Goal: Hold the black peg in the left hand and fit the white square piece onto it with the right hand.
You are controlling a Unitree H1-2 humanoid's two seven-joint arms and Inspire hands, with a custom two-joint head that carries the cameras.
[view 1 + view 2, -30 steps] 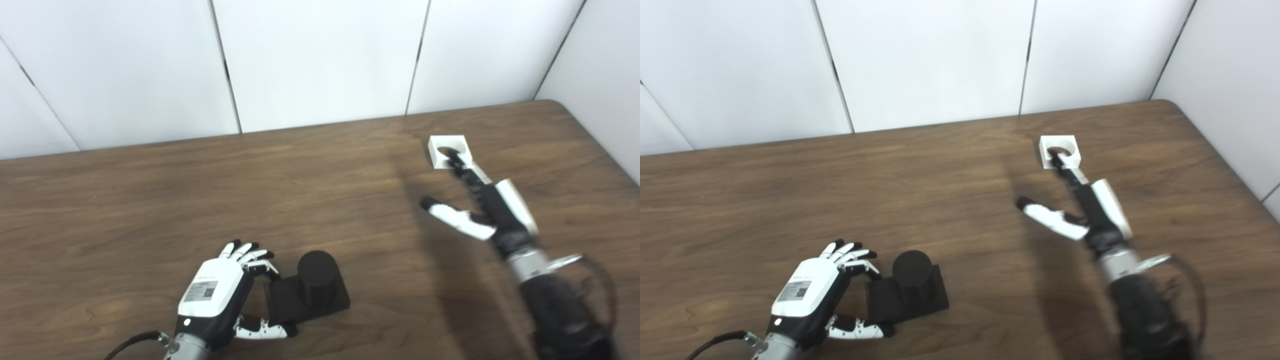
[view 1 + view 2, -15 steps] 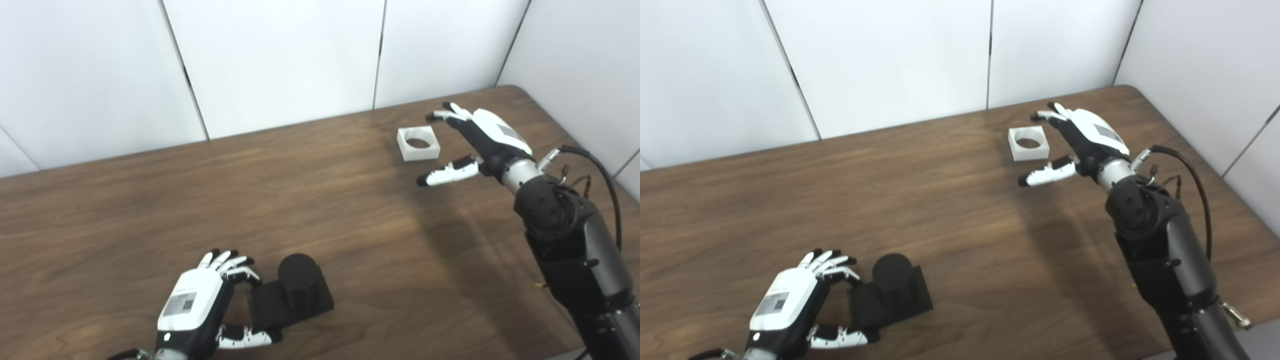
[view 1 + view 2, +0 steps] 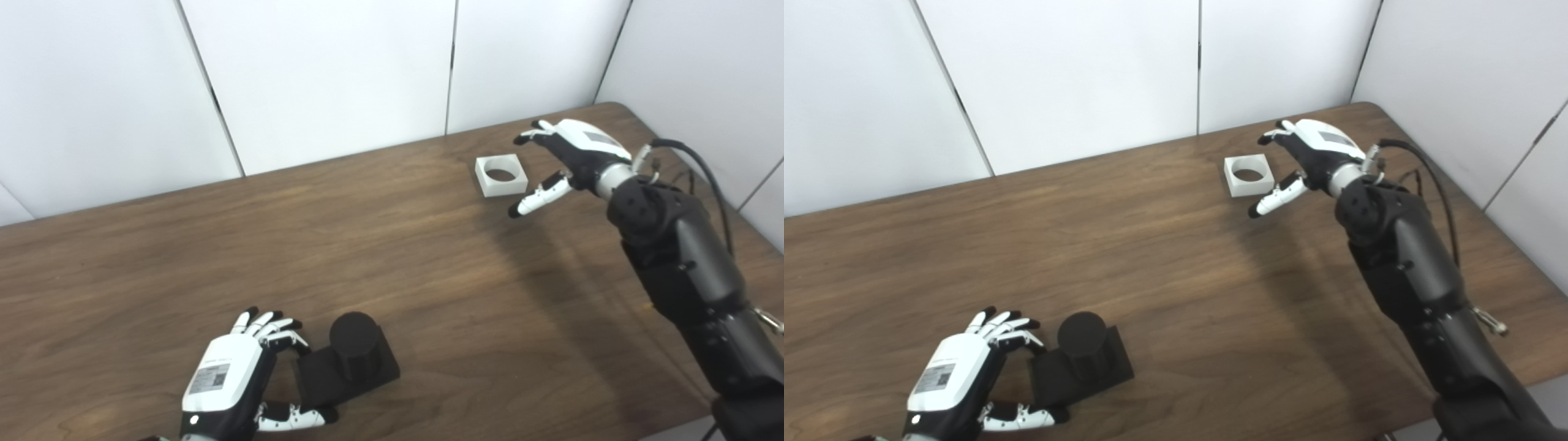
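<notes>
The black peg (image 3: 354, 358), a short cylinder on a square black base, rests on the wooden table near its front edge. My left hand (image 3: 233, 380) lies just left of it, open. Its curled fingers (image 3: 275, 326) reach the base's back-left corner and its thumb (image 3: 294, 418) lies along the front-left corner. The white square piece (image 3: 501, 176), with a round hole, lies flat at the far right. My right hand (image 3: 566, 156) hovers just right of it, open, fingers (image 3: 531, 136) spread above its far-right corner and thumb (image 3: 534, 197) pointing forward-left. It does not touch the piece.
The brown table (image 3: 392, 257) ends at white wall panels (image 3: 331, 79) behind and on the right. Its rounded far-right corner (image 3: 618, 107) sits close behind my right hand. A black cable (image 3: 704, 171) loops from the right wrist.
The camera has shifted, sliding the whole scene left. My right hand has swung from in front of the white piece to its right side, palm now turned toward it. The left hand and peg stay put.
</notes>
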